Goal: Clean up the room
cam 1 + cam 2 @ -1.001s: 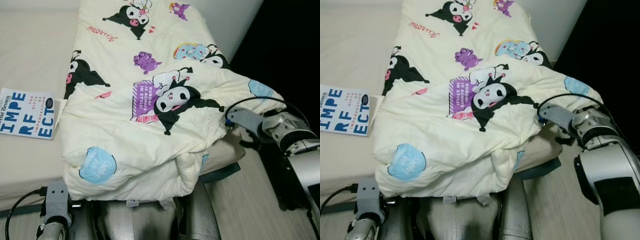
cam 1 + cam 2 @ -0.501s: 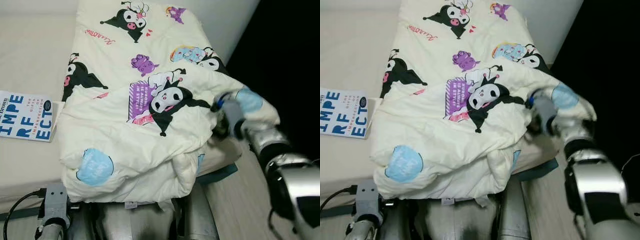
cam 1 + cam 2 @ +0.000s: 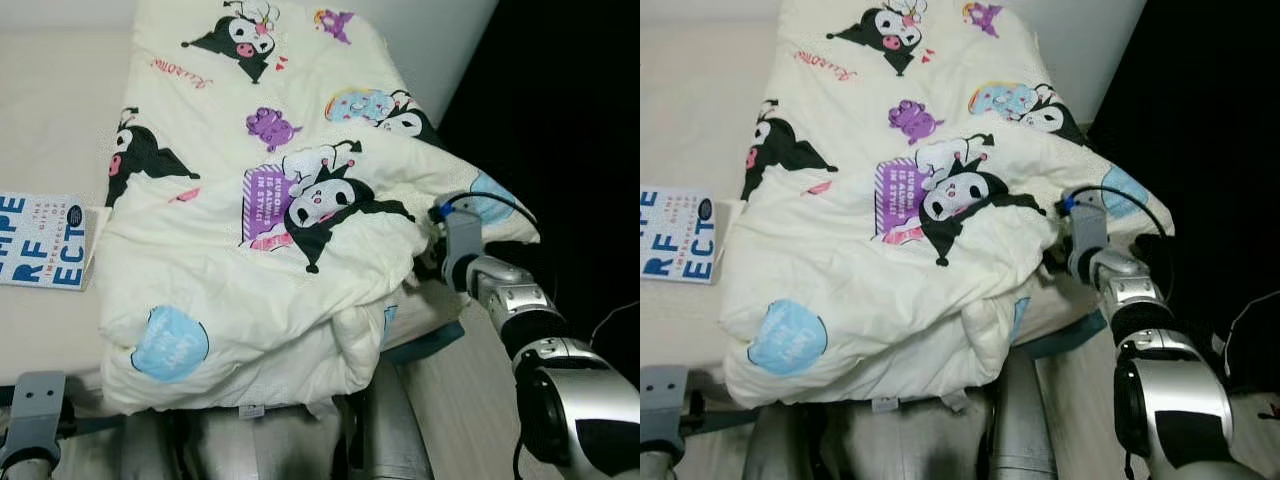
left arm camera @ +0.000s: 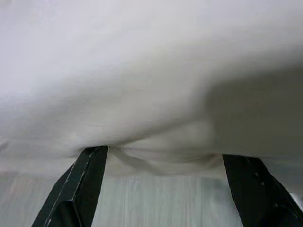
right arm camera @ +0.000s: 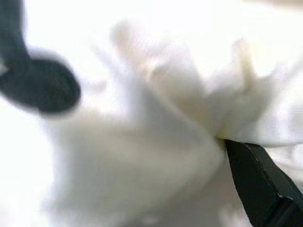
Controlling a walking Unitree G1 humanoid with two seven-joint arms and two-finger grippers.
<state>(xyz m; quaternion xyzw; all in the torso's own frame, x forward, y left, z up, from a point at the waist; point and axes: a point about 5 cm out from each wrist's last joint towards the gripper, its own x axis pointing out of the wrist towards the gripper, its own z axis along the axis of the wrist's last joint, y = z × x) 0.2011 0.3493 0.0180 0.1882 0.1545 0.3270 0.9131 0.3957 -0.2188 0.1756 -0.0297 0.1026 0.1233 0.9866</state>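
Note:
A cream quilt [image 3: 250, 230] printed with black and purple cartoon figures lies crumpled along the right side of the bed [image 3: 50, 110]. Its near part is folded over itself. My right wrist [image 3: 462, 250] points into the quilt's fold at the bed's right edge, and the fingers are buried in the cloth. In the right wrist view one black finger [image 5: 260, 179] shows, set wide, with bunched quilt [image 5: 165, 118] pressed against it. My left gripper [image 4: 161, 151] is open against the bare sheet at the near edge of the bed, holding nothing.
A white book with blue letters [image 3: 40, 240] lies on the bare sheet at the left. Pale wood floor [image 3: 450, 400] runs along the bed's right side, beside a dark unlit area [image 3: 570, 120]. A light wall [image 3: 440, 40] stands behind the bed.
My right arm has swung in from beside the bed, and its gripper has pushed into the quilt's fold. The camera has shifted a little right, and the left wrist has moved left in view.

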